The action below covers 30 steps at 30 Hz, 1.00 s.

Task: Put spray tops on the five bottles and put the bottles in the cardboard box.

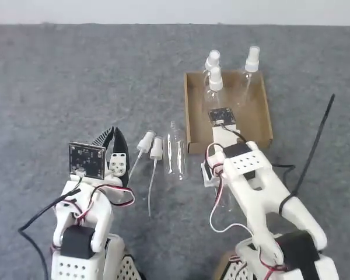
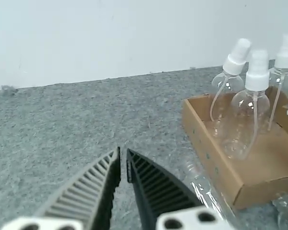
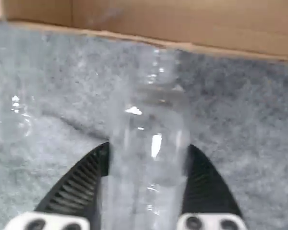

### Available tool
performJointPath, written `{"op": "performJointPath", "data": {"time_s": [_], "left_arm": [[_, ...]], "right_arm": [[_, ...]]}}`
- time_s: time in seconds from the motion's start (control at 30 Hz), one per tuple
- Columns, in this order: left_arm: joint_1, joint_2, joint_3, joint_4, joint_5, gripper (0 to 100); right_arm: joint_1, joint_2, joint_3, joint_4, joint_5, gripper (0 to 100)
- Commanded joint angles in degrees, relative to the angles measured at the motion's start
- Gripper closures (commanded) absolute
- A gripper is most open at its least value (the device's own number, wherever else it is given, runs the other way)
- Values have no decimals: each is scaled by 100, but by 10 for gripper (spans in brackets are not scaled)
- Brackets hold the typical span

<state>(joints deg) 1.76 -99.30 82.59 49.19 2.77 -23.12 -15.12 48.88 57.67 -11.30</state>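
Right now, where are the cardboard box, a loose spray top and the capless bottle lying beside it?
cardboard box [image 1: 258, 123], high view, bare floor.
loose spray top [image 1: 146, 140], high view, white head.
capless bottle [image 1: 175, 156], high view, clear body.

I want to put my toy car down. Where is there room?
Bare mat stretches far left, beyond the left gripper. Crowded: right of it lie tops and a bottle; the box holds three bottles.

I log three capped bottles [image 1: 214, 81] upright in cardboard box [image 1: 262, 125], 1 o'clock; two spray tops [image 1: 157, 149], bare bottle [image 1: 175, 154] lying centre; second bare bottle [image 3: 151, 139], 5 o'clock.
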Motion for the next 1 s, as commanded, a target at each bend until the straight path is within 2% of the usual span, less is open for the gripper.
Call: {"op": "performJointPath", "data": {"time_s": [0.0, 0.17, 0.3, 0.5, 0.57, 0.7, 0.77, 0.87, 0.97], "left_arm": [[-44, -62, -31, -132, -9, 988], [-62, -18, -154, -114, -26, 988], [-211, 290, -804, 396, -35, 988], [-220, 2101, -2141, 651, -642, 988], [-229, 2980, -2633, 765, -870, 987], [-193, 4686, -3670, 1187, -1196, 981], [-193, 5424, -4040, 1213, -1345, 945], [-149, 6347, -4347, 1055, -1451, 873], [26, 7130, -4497, 862, -1653, 864]], "right_arm": [[-4, 13, -53, -48, -18, 984], [-13, 4, -97, 163, -18, 993], [22, -154, -220, 418, -18, 993], [-4, -989, -607, 1112, 62, 993], [-4, -1341, -703, 1402, 519, 993], [84, -2097, -1055, 2185, 1996, 993], [382, -2431, -1327, 2554, 2752, 993], [1385, -2712, -1714, 2844, 3411, 993], [2651, -2747, -1943, 2888, 4149, 993]]}}
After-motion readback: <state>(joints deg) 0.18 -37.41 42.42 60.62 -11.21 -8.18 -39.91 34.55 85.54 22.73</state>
